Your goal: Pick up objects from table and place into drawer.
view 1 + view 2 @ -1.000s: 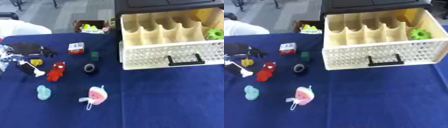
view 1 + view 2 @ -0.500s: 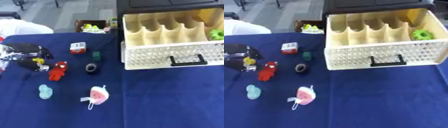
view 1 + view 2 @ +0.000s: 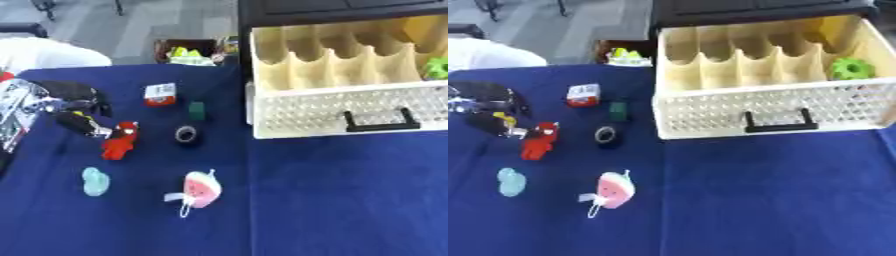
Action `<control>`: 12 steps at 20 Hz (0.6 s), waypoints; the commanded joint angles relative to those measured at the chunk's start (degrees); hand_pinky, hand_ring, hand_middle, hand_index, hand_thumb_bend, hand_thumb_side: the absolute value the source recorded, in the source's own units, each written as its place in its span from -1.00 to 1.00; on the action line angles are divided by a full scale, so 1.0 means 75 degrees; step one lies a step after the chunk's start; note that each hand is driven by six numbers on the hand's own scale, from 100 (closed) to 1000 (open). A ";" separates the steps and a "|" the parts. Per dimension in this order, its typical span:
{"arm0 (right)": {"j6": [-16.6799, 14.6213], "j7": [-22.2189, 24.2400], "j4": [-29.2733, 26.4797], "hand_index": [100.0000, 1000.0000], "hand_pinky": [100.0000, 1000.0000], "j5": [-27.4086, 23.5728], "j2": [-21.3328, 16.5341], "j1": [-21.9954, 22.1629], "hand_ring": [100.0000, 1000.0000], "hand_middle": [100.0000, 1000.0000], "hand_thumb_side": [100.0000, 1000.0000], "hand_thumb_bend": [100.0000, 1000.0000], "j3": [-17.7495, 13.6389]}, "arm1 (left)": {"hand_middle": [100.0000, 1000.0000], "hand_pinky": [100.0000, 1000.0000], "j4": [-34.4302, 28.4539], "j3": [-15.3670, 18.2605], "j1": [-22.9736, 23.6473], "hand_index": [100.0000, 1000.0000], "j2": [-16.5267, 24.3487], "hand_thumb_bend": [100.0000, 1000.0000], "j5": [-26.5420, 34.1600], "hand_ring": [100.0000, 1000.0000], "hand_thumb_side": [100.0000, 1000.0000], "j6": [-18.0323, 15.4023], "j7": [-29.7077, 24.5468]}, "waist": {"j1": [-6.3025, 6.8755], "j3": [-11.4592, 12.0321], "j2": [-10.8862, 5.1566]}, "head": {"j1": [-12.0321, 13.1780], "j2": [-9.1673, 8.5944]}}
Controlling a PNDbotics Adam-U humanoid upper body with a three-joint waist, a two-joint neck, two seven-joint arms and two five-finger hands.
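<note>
Left eye view: the left hand (image 3: 74, 107) reaches beside a red figure toy (image 3: 118, 140) on the blue tabletop (image 3: 332, 200).
Its fingers are open. The toy looks light and rigid, best pinched round its middle; the open drawer (image 3: 772, 107) sits well apart.

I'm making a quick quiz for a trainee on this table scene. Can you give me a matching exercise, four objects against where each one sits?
Things:
1. green toy
2. watermelon-slice toy
3. red figure
4. red-and-white box

Places:
A. nearest the table's front edge, string attached
B. inside the drawer, right-hand end
C. far side of the table, beside the dark green block
D. just right of the left hand

Pairs: 1-B, 2-A, 3-D, 4-C
</note>
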 commanded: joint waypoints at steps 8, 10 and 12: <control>0.0049 -0.0002 -0.0083 0.32 0.38 -0.0093 -0.0059 0.0032 -0.54 -0.65 1.00 -1.00 -0.0157 | 0.36 0.23 0.0102 -0.0264 -0.0146 0.65 -0.0105 -0.14 -0.0171 0.38 1.00 0.0146 0.0402 | 0.0051 0.0083 -0.0252 | -0.0155 0.0049; 0.0055 0.0007 -0.0083 0.32 0.38 -0.0093 -0.0043 0.0039 -0.54 -0.66 1.00 -1.00 -0.0168 | 0.35 0.22 0.0154 -0.0339 -0.0105 0.64 -0.0122 -0.15 -0.0143 0.38 1.00 0.0257 0.0447 | 0.0065 0.0093 -0.0246 | -0.0163 0.0056; 0.0056 0.0016 -0.0083 0.32 0.38 -0.0106 -0.0035 0.0051 -0.54 -0.66 1.00 -1.00 -0.0170 | 0.36 0.23 0.0183 -0.0380 -0.0087 0.64 -0.0128 -0.14 -0.0170 0.39 1.00 0.0360 0.0496 | 0.0073 0.0099 -0.0240 | -0.0166 0.0071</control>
